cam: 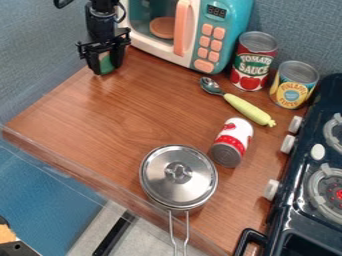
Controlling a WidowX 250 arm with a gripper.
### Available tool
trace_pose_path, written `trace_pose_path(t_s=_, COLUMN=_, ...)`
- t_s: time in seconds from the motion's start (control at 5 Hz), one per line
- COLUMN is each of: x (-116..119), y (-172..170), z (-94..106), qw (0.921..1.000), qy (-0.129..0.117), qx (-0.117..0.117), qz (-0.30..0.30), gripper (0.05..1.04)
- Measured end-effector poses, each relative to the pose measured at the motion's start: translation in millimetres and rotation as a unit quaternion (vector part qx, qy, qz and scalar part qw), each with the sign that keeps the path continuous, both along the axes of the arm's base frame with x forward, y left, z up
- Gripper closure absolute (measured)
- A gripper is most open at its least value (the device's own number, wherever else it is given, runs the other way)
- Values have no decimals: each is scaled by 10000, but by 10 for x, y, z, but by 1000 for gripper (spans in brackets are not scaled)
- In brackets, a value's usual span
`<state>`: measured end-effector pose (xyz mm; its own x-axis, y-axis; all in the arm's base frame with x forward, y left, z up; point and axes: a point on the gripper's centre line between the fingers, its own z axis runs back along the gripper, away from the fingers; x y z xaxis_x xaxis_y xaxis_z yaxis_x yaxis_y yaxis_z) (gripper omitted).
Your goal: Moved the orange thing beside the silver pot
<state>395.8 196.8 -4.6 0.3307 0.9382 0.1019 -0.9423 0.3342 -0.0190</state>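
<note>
Clasping the green thing (106,64) from both sides, the jaws presumably steadied it for transfer beside the silver pot (179,184)

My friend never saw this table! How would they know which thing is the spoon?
Find the teal toy microwave on the wooden table. In front of it, look between the red can standing up and the red-and-white can lying down. The spoon has a shiny metal scoop, and its long yellow handle sets it apart from the cans.
</note>
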Motion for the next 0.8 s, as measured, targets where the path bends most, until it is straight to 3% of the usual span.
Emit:
trace_pose_path(t_s=0.2, x=2, y=-16, z=-3, qw=10000, qy=-44, qx=37, qz=-9, gripper=676)
trace_pose_path(t_s=0.4, x=-8, y=-47, z=-19, qw=10000, qy=-79, qx=-7, qz=-24, gripper=863)
trace_pose_path(t_s=0.6, x=-14, y=-87, z=-9, qw=9998, qy=-115, qx=-149, qz=-47, gripper=982)
trace_pose_path(t_s=0.8, x=-64, y=-124, z=8, qw=9993, qy=-117, qx=-350, qz=-71, gripper=1018)
